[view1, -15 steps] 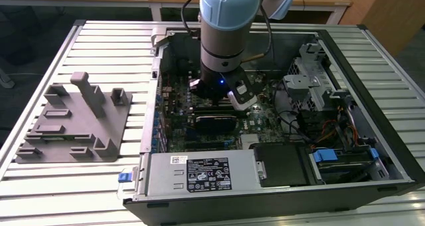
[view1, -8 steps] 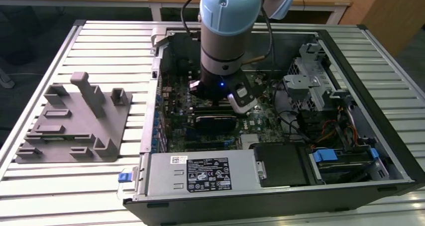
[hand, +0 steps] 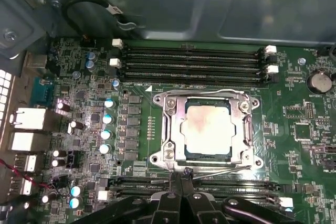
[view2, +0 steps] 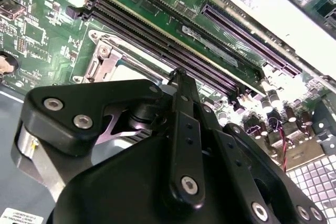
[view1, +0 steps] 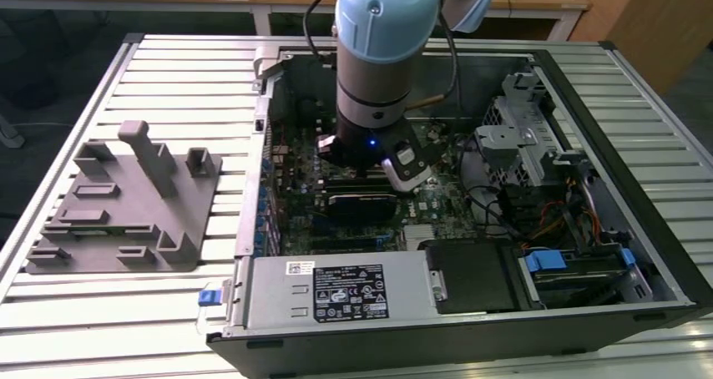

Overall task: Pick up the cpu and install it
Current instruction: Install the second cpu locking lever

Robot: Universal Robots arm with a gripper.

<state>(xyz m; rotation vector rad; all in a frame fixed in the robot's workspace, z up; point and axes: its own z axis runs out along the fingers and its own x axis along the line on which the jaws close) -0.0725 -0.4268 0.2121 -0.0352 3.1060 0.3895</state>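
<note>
Tray: large grey plastic tray with upright posts (view1: 123,212) lies on the slatted metal surface (view1: 67,312), at the exterior view's left.
Case: open black computer case (view1: 468,329) beside it.
Cpu: small silvery-grey square cpu (hand: 208,128) sits in the motherboard's metal socket frame (hand: 167,103).
End effector: black end effector (hand: 180,178), fingertips pressed together, holding nothing, hovers just beside the socket's edge.
</note>
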